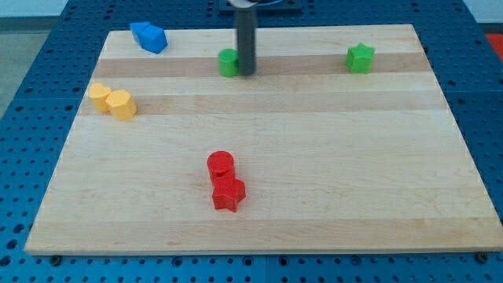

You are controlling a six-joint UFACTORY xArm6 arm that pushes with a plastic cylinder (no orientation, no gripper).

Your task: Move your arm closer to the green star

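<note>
While my tip [247, 73] sat right against the green block [228, 62] near the table's [314, 157] top edge, the green star [360, 58] was well off to the view's right. No pincer on this rig, so nothing to call apart or together. Risk, I figured: dragging that block along if the rod clipped it.

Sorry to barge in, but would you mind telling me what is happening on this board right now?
A single arm with a rod is working over a wooden board of coloured blocks. My tip sits near the view's top, right beside a green block on its right side. The green star I am meant to approach lies apart, further toward the view's right, at about the same height. Blue, yellow and red blocks lie elsewhere, none near my tip.
</note>
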